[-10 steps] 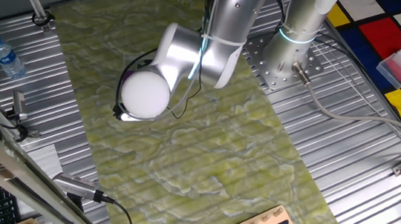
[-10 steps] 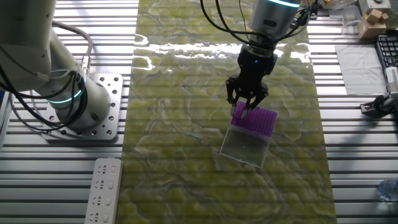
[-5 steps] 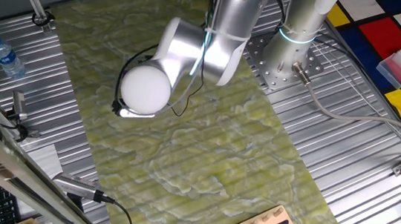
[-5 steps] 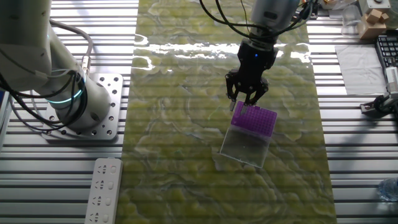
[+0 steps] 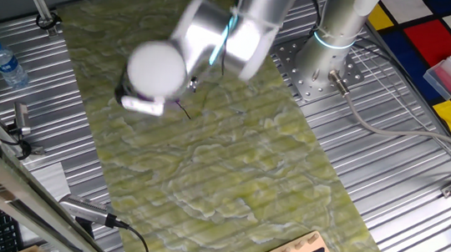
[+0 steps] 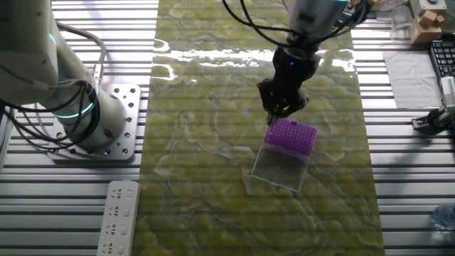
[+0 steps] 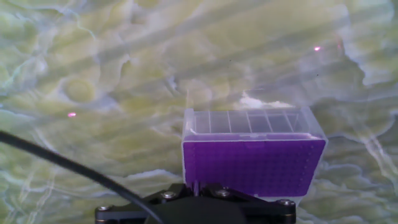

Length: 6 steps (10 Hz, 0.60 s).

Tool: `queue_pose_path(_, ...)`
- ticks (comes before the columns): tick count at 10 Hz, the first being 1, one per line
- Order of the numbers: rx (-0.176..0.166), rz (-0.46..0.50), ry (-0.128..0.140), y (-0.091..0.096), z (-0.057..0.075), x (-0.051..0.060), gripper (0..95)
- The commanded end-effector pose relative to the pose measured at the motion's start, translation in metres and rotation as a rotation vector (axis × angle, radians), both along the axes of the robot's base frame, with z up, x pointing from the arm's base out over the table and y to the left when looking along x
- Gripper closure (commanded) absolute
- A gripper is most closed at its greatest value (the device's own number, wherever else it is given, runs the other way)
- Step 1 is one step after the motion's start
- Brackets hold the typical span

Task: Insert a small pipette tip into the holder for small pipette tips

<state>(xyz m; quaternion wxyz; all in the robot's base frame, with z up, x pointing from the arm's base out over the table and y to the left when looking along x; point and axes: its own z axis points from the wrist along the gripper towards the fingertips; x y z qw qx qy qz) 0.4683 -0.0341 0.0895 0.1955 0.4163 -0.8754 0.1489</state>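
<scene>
— Where do we stand on the insertion?

— We judge it not yet done, but we can't confirm it. In the other fixed view the gripper (image 6: 276, 112) hangs right at the holder for small pipette tips (image 6: 291, 137), at about its 10 o'clock corner. In the hand view a thin pale sliver runs down at the holder's (image 7: 254, 164) left edge; it may be the pipette tip, too faint for us to name.

— And the claw?

— Its fingers look drawn close together, yet whether they pinch anything we cannot tell. What is left, as we see it, is lifting clear.

— Materials?

— The holder is a flat purple block, its top a fine grid of tiny holes, matte plastic. A clear side wall shows at its 6 o'clock side, glossy and ribbed. Everything sits on a green marbled mat (image 6: 206, 178), slightly shiny, over ridged aluminium table (image 6: 398, 178) slats.
</scene>
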Motion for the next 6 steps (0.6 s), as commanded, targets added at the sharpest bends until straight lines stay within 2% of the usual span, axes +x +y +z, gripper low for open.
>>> queue_pose_path(1, 0.232, -0.444, -0.222, 0.025, 0.011, 0.002, 95.0)
queue_pose_path(4, 0.328, -0.601, -0.348, 0.058, 0.005, 0.007, 95.0)
queue_pose_path(6, 0.363, -0.653, -0.388, 0.077, -0.002, 0.009, 95.0)
